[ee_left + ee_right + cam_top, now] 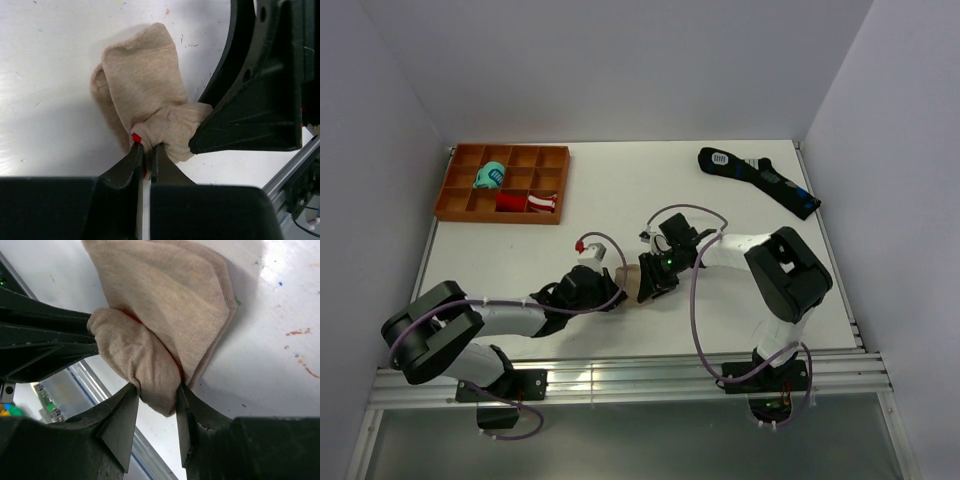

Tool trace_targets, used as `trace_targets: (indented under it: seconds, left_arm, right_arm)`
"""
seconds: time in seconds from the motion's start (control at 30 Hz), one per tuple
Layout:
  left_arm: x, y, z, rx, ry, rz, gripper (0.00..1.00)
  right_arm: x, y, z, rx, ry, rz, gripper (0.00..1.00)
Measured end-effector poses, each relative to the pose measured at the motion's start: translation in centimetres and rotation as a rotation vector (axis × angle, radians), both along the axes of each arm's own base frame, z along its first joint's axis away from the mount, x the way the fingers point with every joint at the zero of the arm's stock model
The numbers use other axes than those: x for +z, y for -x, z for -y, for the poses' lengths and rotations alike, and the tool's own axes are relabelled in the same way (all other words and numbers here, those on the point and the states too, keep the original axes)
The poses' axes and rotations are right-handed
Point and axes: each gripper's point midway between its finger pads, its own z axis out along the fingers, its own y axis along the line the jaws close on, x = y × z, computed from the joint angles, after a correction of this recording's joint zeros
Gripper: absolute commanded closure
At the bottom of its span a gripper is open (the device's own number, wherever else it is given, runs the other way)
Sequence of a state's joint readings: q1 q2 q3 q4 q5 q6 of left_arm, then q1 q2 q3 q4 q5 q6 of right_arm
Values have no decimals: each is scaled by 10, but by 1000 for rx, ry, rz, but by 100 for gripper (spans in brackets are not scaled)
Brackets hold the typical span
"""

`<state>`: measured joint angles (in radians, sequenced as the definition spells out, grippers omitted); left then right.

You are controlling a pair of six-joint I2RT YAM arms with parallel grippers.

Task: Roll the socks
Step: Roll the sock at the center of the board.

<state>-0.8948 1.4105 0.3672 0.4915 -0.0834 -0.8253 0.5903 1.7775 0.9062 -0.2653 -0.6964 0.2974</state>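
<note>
The beige socks (145, 85) lie on the white table between both arms, partly rolled into a bundle; a bit of the red end shows at the fold. They show in the top view (630, 282) and the right wrist view (165, 305). My left gripper (147, 150) is shut on the roll's edge by the red spot; it shows in the top view (610, 285). My right gripper (155, 395) is partly open around the rolled bundle's other end, jaws at its sides; it shows in the top view (650, 280).
An orange divided tray (505, 183) at the back left holds a teal roll (491, 177) and a red-and-white roll (528, 203). A long black sock (758, 179) lies at the back right. The table's metal front rail (620, 375) runs just in front of the grippers.
</note>
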Motion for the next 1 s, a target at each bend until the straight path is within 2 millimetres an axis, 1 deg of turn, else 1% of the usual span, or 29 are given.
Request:
trace_targets:
  seconds: [0.23,0.43,0.57,0.63,0.73,0.8,0.9,1.0]
  left_arm:
    - [-1,-2,7,-16,-4,-66,100]
    - [-2,-1,6,-32,19,-127,100]
    - [-3,2,2,-55,35,-174,100]
    - [-3,3,-1,-63,42,-200,100]
    - [-4,4,-6,-70,51,-236,100]
    - [-4,5,-9,-75,57,-259,100]
    - [-4,6,-11,-81,56,-289,100]
    - [-5,6,-12,-82,48,-320,100]
  right_arm:
    - [2,-4,6,-41,4,77,55]
    - [9,-13,12,-89,-12,203,53]
    - [27,-24,13,-132,-56,331,50]
    - [40,-30,12,-149,-95,403,50]
    - [56,-36,8,-158,-149,473,50]
    - [62,-39,5,-157,-179,501,50]
    - [64,-37,3,-153,-219,527,50]
    - [56,-28,5,-153,-247,537,49]
